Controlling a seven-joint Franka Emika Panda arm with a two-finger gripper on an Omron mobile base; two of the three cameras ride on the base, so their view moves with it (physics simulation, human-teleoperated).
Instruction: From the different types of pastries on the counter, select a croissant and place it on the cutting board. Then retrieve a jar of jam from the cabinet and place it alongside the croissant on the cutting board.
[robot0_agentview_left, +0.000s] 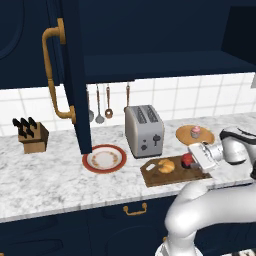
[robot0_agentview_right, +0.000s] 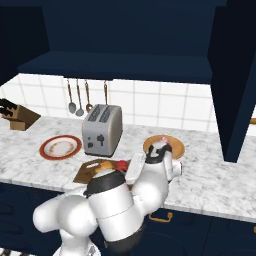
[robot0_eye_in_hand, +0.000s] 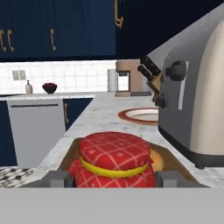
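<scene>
The dark-brown cutting board lies on the marbled counter in front of the toaster. The golden croissant rests on the board. Just right of it stands the red jar of jam, its base on or just above the board. My gripper reaches in from the right and is shut on the jar. In the hand view the jar sits between both fingertips, and the croissant peeks out behind it. The cabinet door with its brass handle stands open. The pink cupcake sits on a round wooden plate.
The silver toaster stands right behind the board. A red-rimmed plate lies to its left, a knife block farther left. Utensils hang on the tiled wall. The open cabinet door hangs over the counter's left part.
</scene>
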